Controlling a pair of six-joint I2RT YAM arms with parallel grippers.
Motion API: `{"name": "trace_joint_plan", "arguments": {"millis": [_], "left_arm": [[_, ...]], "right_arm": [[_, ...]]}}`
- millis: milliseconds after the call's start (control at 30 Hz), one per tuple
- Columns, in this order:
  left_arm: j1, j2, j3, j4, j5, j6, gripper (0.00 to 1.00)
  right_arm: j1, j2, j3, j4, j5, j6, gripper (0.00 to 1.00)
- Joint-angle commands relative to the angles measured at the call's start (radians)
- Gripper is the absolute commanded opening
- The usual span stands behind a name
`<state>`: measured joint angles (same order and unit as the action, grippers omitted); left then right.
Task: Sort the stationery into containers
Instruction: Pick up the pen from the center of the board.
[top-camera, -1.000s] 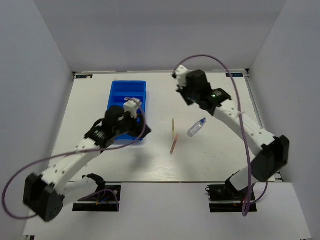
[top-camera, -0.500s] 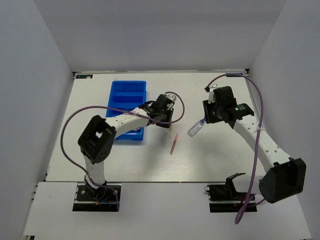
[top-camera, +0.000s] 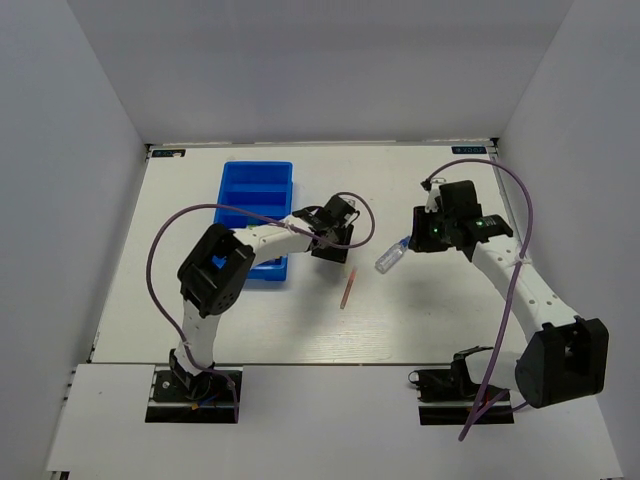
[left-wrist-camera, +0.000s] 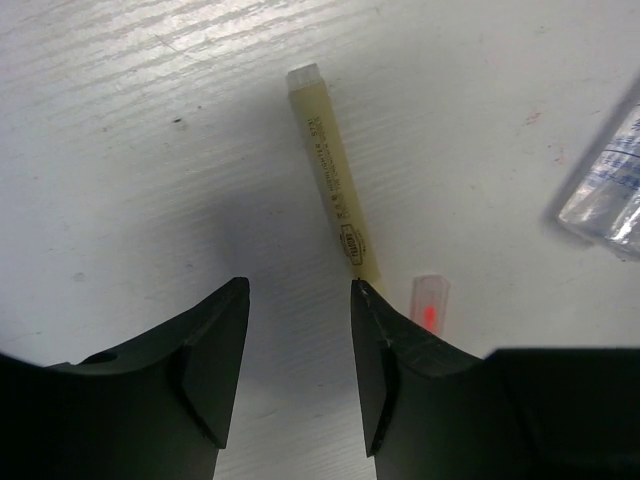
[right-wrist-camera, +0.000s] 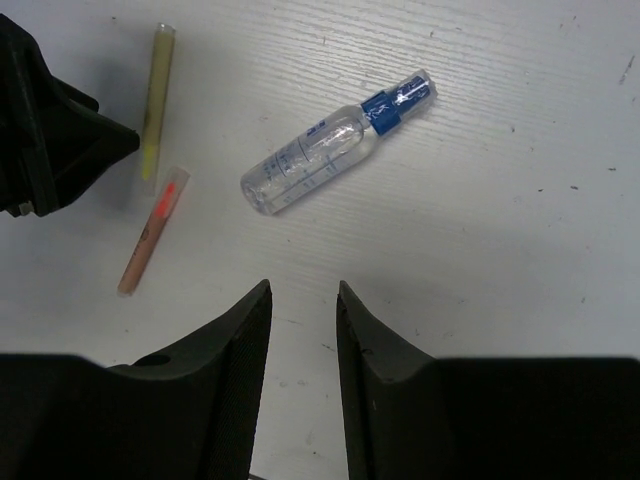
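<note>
Left tool (left-wrist-camera: 300, 285) nudged up to yellow stick (left-wrist-camera: 330, 175) — apart, right tool (right-wrist-camera: 303, 288) apart, tube (right-wrist-camera: 325, 160) ahead.

Your left pincer (left-wrist-camera: 297, 292) has its jaws parted over bare bench (top-camera: 420, 320). The yellow stick (left-wrist-camera: 335, 190) lies just ahead, and its near end meets the tip of the finger (left-wrist-camera: 385, 350) on the right of the wrist view. The orange stick (left-wrist-camera: 428, 300) crowds that same finger, while the other finger has open bench beside it. Your right pincer (right-wrist-camera: 303, 292), jaws apart, has bare bench up to the clear tube (right-wrist-camera: 320, 160), which lies between the two pincers. Your left arm (top-camera: 270, 237) lies across the blue tray (top-camera: 256, 165) at its near left corner.
</note>
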<state>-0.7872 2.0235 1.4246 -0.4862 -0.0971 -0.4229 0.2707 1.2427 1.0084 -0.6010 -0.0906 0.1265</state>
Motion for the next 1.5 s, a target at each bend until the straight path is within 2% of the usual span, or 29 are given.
{"name": "trace_joint_plan", "arguments": {"millis": [0, 333, 533, 867, 1067, 1133, 1167, 1200, 1267, 1333, 1400, 1467], "left_arm": [[-0.027, -0.025, 0.043, 0.020, -0.012, -0.023, 0.56], [-0.056, 0.020, 0.096, -0.009, -0.059, -0.048, 0.55], [-0.073, 0.099, 0.204, -0.086, -0.111, -0.045, 0.52], [-0.083, 0.168, 0.257, -0.156, -0.227, -0.054, 0.35], [-0.090, 0.176, 0.222, -0.177, -0.242, -0.053, 0.11], [-0.083, 0.167, 0.212, -0.173, -0.243, -0.047, 0.08], [-0.080, 0.149, 0.209, -0.172, -0.239, -0.047, 0.02], [-0.064, 0.141, 0.211, -0.167, -0.233, -0.040, 0.00], [-0.050, 0.097, 0.233, -0.158, -0.196, -0.027, 0.00], [-0.040, 0.071, 0.289, -0.175, -0.149, 0.039, 0.00], [-0.026, 0.047, 0.380, -0.198, -0.127, 0.087, 0.00], [-0.003, 0.008, 0.416, -0.227, -0.063, 0.157, 0.00]], "right_arm": [[-0.014, -0.020, -0.016, 0.047, -0.040, 0.016, 0.36], [-0.028, -0.038, -0.036, 0.053, -0.075, 0.021, 0.36], [-0.039, -0.051, -0.039, 0.053, -0.089, 0.022, 0.39], [-0.068, -0.097, -0.050, 0.055, -0.118, 0.036, 0.40], [-0.088, -0.114, -0.053, 0.049, -0.146, 0.045, 0.40], [-0.094, -0.117, -0.056, 0.053, -0.152, 0.045, 0.40], [-0.094, -0.118, -0.054, 0.053, -0.158, 0.041, 0.42], [-0.100, -0.118, -0.057, 0.055, -0.161, 0.035, 0.51], [-0.099, -0.120, -0.060, 0.055, -0.182, 0.024, 0.59], [-0.102, -0.115, -0.063, 0.053, -0.207, -0.005, 0.62], [-0.106, -0.109, -0.065, 0.061, -0.236, -0.052, 0.62], [-0.108, -0.104, -0.070, 0.053, -0.303, -0.071, 0.52]]}}
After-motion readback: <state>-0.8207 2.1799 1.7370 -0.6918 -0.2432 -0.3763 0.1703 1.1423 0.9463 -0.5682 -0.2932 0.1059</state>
